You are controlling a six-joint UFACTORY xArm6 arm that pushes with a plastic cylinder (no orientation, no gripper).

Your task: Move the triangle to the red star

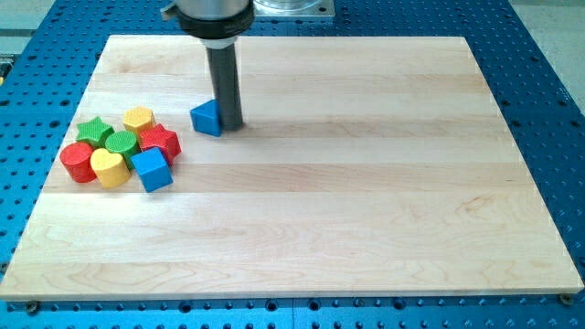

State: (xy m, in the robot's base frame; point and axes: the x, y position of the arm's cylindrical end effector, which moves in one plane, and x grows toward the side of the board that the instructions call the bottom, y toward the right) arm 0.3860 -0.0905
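Observation:
A blue triangle block (pixel 207 118) lies on the wooden board, left of centre near the view's top. My tip (pixel 229 124) stands right against the triangle's right side. The red star (pixel 160 142) sits to the lower left of the triangle, at the right edge of a cluster of blocks, a short gap away.
The cluster at the view's left holds a green star (pixel 93 130), a yellow block (pixel 138 118), a green round block (pixel 120 143), a red cylinder (pixel 78 162), a yellow heart (pixel 110 169) and a blue cube (pixel 152 170). The wooden board (pixel 366 183) rests on a blue perforated table.

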